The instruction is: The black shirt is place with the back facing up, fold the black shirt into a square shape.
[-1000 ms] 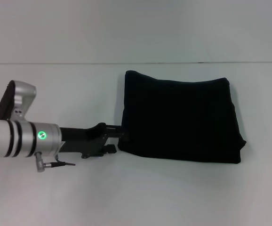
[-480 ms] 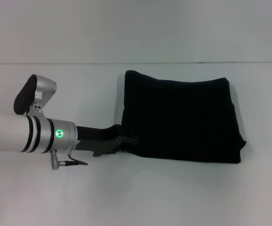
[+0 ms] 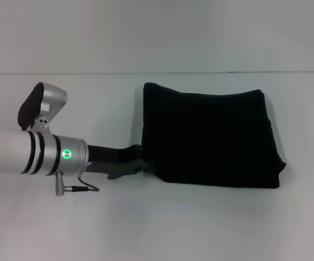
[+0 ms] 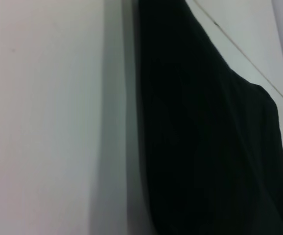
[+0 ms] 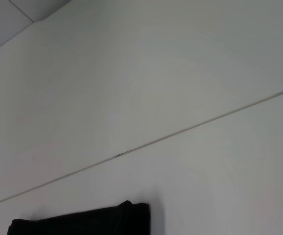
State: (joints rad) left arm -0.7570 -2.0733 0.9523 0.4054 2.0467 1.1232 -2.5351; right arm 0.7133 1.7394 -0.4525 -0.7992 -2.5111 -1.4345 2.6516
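shirt: black shirt lies folded into a rough rectangle on the white bench, right of centre, its far edge near a seam across the bench. No lettering on the face that shows.
shirt edges: far edge bows a bit; near right corner bulges out; left edge runs roughly straight toward the near side.
left hand: left hand reaches in low from the bench's left side, tip at the shirt's near left corner, touching or just under the cloth edge. Its fingers are nearly closed.
left arm: white forearm with a lit green ring, black wrist link, lying nearly flat over the bench.
left wrist view: shirt fills one side, bare bench the other.
right hand: not seen in any view.
right wrist view: mostly bare bench, one shirt corner at the frame's edge.
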